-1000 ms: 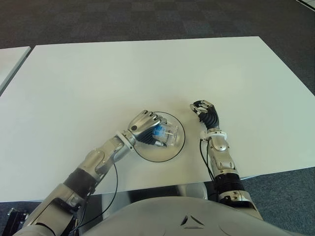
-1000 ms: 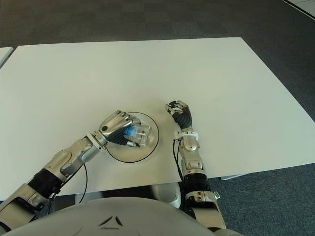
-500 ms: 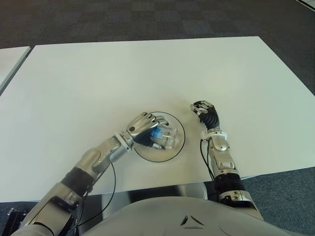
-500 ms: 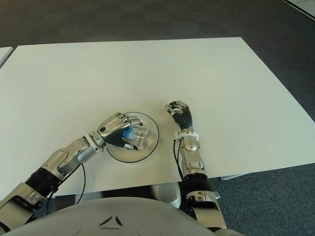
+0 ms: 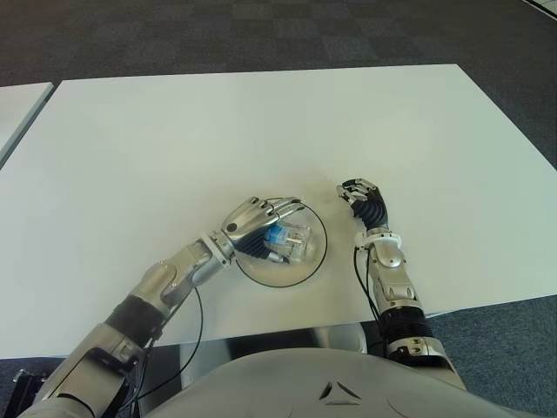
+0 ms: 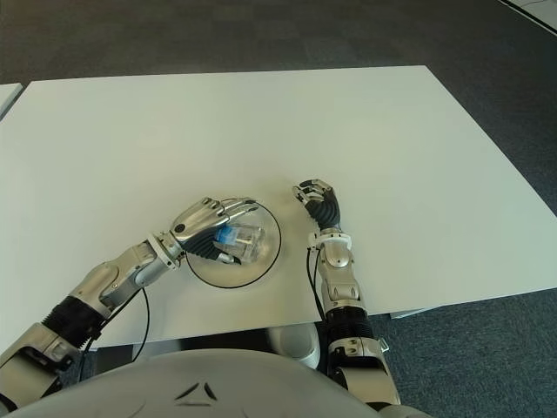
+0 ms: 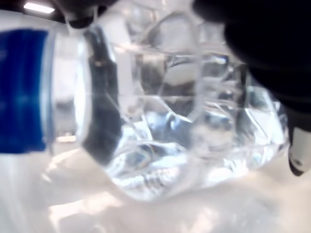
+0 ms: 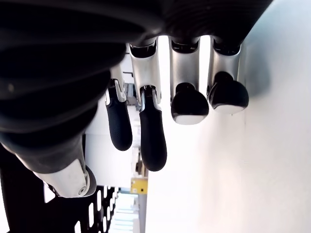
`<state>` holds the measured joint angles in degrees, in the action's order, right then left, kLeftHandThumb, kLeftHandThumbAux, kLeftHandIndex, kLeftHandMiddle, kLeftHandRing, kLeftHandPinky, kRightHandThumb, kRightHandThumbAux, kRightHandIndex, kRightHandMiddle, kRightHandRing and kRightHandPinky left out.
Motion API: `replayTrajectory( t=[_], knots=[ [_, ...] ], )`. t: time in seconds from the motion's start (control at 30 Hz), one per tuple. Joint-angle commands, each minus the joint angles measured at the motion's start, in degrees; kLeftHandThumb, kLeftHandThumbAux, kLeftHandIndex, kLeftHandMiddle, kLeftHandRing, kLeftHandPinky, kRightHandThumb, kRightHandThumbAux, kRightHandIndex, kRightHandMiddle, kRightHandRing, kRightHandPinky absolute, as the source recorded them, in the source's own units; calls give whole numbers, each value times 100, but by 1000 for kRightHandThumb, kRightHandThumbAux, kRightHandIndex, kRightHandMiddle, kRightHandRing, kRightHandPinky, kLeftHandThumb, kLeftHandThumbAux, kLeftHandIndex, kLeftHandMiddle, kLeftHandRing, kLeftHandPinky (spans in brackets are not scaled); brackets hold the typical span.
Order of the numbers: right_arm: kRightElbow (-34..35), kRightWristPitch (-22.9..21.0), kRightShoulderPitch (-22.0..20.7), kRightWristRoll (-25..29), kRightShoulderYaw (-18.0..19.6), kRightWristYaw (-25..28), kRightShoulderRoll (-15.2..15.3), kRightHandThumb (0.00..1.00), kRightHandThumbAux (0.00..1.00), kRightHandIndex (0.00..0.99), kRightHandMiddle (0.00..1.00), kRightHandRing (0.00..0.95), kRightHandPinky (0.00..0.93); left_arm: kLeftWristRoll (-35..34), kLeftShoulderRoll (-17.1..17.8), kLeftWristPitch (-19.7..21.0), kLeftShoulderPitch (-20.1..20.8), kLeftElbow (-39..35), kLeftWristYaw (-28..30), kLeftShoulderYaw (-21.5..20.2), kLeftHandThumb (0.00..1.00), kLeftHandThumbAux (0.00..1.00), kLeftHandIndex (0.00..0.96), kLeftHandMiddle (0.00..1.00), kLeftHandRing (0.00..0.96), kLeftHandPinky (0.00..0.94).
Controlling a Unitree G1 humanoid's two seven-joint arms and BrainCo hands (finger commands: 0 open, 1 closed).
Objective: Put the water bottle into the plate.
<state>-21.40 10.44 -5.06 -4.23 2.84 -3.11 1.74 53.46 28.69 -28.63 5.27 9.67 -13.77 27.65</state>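
A small clear water bottle (image 5: 292, 237) with a blue cap (image 7: 22, 90) lies on its side in the round clear plate (image 5: 300, 272), near the middle of the white table (image 5: 218, 122). My left hand (image 5: 259, 226) reaches over the plate's left side. Its fingers (image 5: 283, 205) are stretched out above the bottle and no longer wrap it; the thumb sits beside the cap end. The left wrist view is filled by the bottle's ribbed body (image 7: 165, 121) lying on the plate. My right hand (image 5: 362, 197) shows just right of the plate, fingers (image 8: 146, 121) curled, holding nothing.
The table's front edge (image 5: 287, 331) runs close below the plate. A second white table (image 5: 16, 109) shows at the far left. Dark carpet surrounds the table.
The left hand's fingers have uncurled from around the bottle and now stretch above it. The bottle stays lying in the plate. The right hand has not moved.
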Motion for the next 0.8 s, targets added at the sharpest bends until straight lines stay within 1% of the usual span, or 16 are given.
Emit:
replayTrajectory(
  t=[0.03,0.23,0.5,0.8],
  knots=[
    [-84,8,-26,59,-2,-8,-24,844,686,413,592,868,861,46,65,-21,22,25,-75,-21,0,522,12,28,2,0],
    [-98,59,-26,89,2,19,-28,844,687,412,594,871,864,61,78,27,11,10,5,-17,0,484,1,2,0,0],
    [-123,41,-38,102,18,11,-32,844,687,412,595,869,862,12,82,14,5,-10,84,-15,0,449,0,0,0,0],
    [-110,8,-38,76,19,-19,-35,844,687,412,597,870,859,110,110,44,-2,-73,68,-1,0,422,0,0,0,0]
  ],
)
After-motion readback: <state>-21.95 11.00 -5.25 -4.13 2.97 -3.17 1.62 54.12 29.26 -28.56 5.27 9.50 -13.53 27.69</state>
